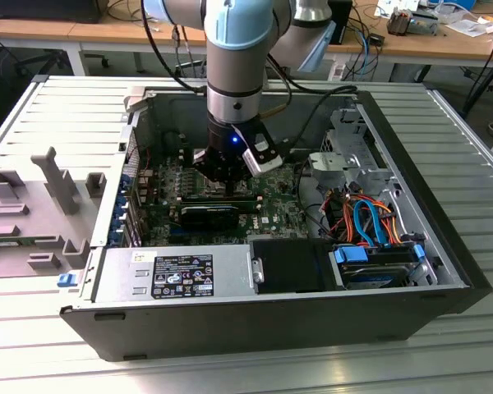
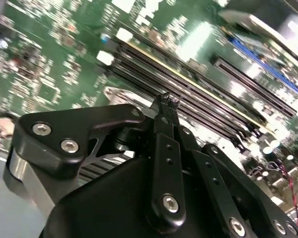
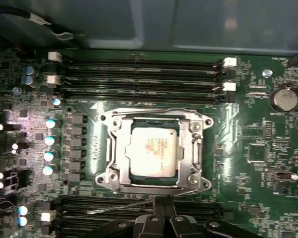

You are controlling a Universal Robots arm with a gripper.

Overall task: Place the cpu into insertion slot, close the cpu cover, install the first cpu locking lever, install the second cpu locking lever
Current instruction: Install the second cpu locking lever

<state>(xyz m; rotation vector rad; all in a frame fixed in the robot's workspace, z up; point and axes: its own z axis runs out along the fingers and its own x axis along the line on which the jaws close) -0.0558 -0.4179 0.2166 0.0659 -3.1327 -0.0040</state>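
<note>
**A:** Where is the cpu for you right now?

**B:** You have it seated in the insertion slot (image 3: 154,151). In the first wrist view the cpu (image 3: 153,151) lies flat, its silvery top showing through the square window of the cpu cover (image 3: 120,148), which lies down over the socket on the green circuit board (image 3: 258,144).

**A:** And your gripper?

**B:** Your gripper (image 3: 165,202) sits low over the board, just beside the socket's edge, on the side away from the white-clipped memory slots (image 3: 139,79). A thin metal lever (image 3: 120,206) runs along that edge, right at the fingertips (image 3: 161,202).

**A:** Are the jaws spread?

**B:** No, you have them pressed together; in the second wrist view the gripper (image 2: 167,101) comes to a single narrow tip. Whether that tip touches the lever, you cannot tell.

**A:** From outside?

**B:** In the exterior view your arm (image 1: 238,57) reaches straight down into the open computer case (image 1: 271,324), the gripper (image 1: 230,187) close above the board.
</note>
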